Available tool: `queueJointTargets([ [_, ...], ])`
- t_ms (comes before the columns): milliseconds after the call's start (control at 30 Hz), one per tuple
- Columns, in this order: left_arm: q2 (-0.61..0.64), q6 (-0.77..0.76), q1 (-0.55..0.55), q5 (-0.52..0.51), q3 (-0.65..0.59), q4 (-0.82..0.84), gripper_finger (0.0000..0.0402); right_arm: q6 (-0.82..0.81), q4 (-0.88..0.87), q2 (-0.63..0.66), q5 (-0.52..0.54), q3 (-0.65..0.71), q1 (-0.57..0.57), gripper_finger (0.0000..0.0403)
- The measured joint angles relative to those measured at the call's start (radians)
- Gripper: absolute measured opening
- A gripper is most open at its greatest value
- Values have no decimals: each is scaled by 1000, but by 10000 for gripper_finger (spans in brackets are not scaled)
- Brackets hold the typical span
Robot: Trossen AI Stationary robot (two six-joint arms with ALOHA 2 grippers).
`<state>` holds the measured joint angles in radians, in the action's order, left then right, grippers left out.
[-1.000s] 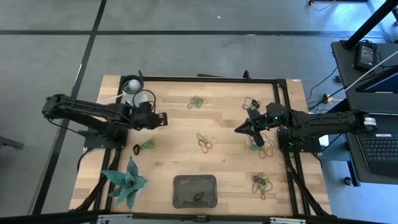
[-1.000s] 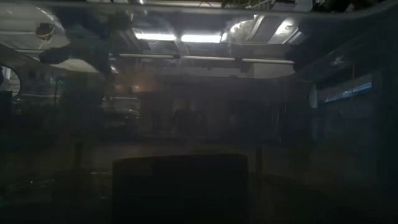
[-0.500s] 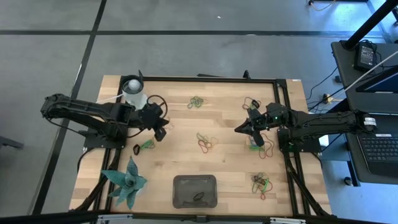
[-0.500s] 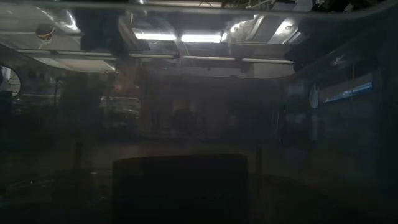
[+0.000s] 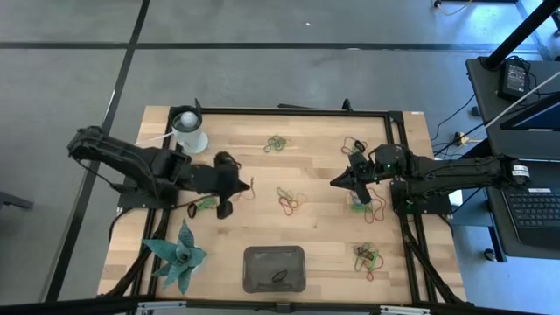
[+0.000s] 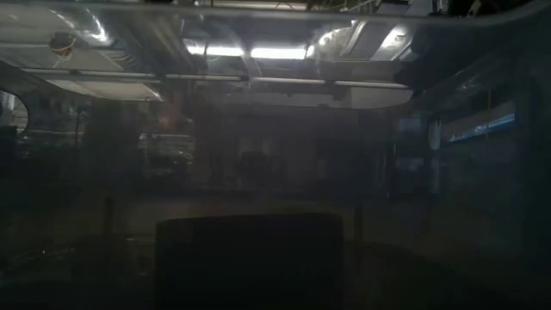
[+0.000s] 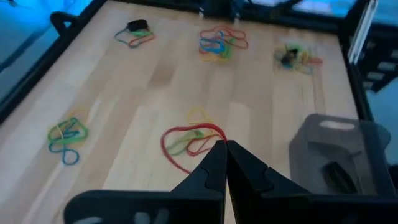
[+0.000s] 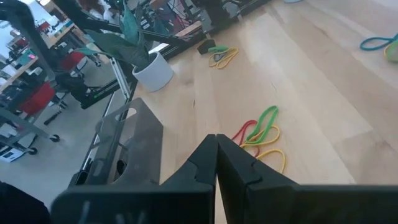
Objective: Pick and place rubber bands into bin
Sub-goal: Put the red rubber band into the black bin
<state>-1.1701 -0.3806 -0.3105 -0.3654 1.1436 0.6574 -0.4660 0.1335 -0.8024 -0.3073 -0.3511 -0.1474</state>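
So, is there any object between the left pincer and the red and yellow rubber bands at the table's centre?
Yes, a red rubber band held at the left pincer's tip. The shut left pincer points at the red and yellow rubber bands, with that held band between them.

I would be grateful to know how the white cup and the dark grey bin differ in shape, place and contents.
The white cup is round and pale; the bin is a shallow dark grey rectangle with rounded corners. The cup stands at the table's far left corner, whereas the bin lies at the middle of the near edge. The bin already holds a dark rubber band; what is in the cup cannot be made out. Both rest on the wooden table, untouched by either gripper.
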Motion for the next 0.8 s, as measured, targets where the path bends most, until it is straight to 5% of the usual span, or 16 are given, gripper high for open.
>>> queueJointTargets([
  [567,-669,-63,-174,0,842,381,2,59,-77,0,-1,-1,0,12],
  [800,-846,-223,-244,10,1013,434,2,74,-165,0,-1,-1,0,12],
])
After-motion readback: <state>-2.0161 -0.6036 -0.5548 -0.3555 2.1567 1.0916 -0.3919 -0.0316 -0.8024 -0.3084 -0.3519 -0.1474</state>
